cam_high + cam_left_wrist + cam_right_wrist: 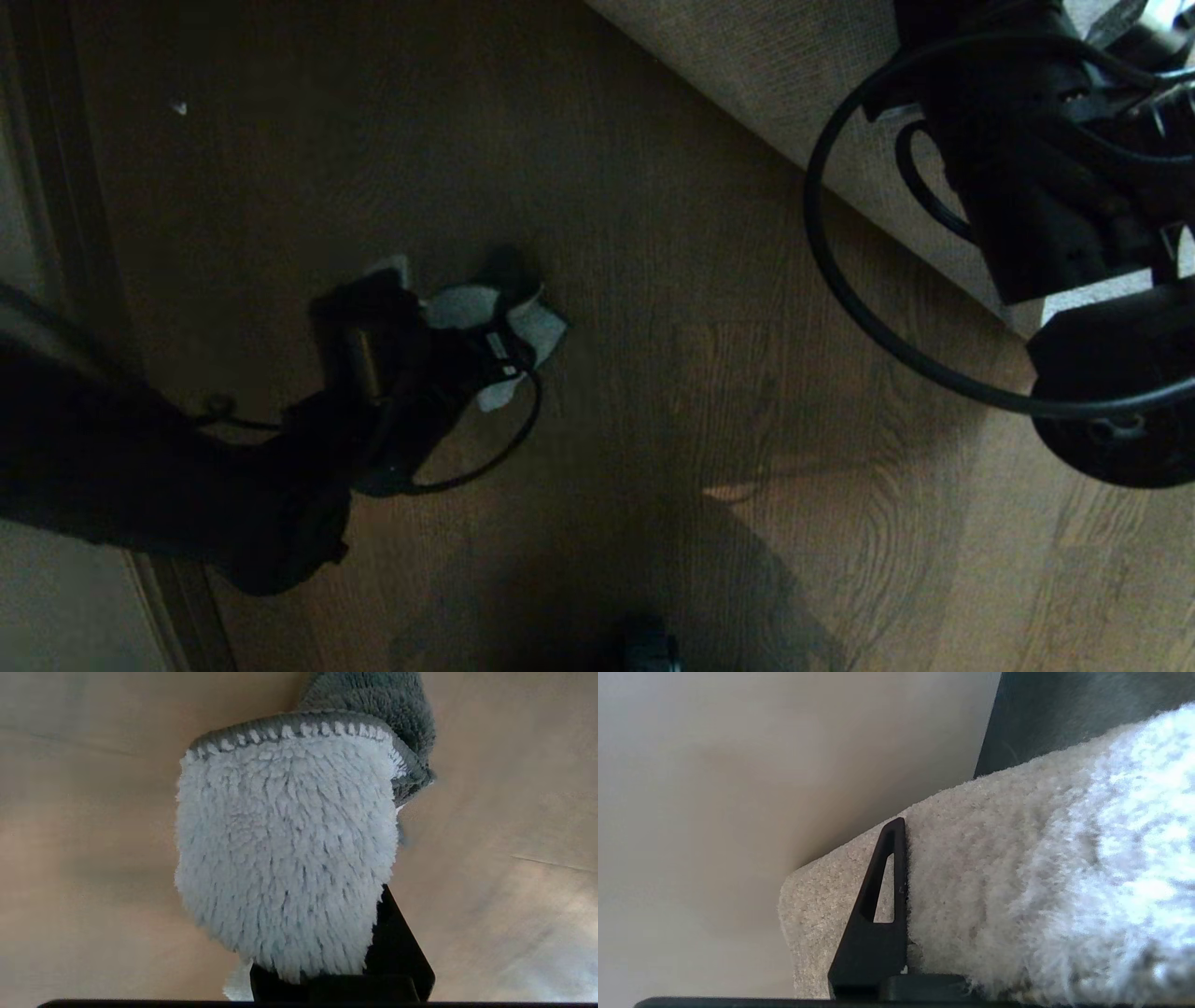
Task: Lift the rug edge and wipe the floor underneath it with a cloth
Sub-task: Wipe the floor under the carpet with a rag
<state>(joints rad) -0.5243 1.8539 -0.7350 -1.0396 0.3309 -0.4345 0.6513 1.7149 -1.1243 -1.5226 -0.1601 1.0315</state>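
Observation:
In the head view my left gripper (485, 327) is low over the brown wooden floor (672, 439), shut on the cloth (541, 327). The left wrist view shows the cloth (285, 849) as a fluffy pale rag with a grey stitched border. It covers the gripper except for one black finger (397, 947). The rug edge (896, 233) is raised at the upper right, its woven backing (784, 75) facing me. My right gripper (924, 858) is shut on the rug edge (822, 914). One black finger (878, 914) lies along the plush pile (994, 882); the other finger is hidden.
A pale surface with a dark strip (56, 187) borders the floor on the left. A black cable loop (822, 261) hangs from the right arm in front of the raised rug. A small white speck (179, 108) lies on the far floor. A dark shape (649, 649) sits at the bottom edge.

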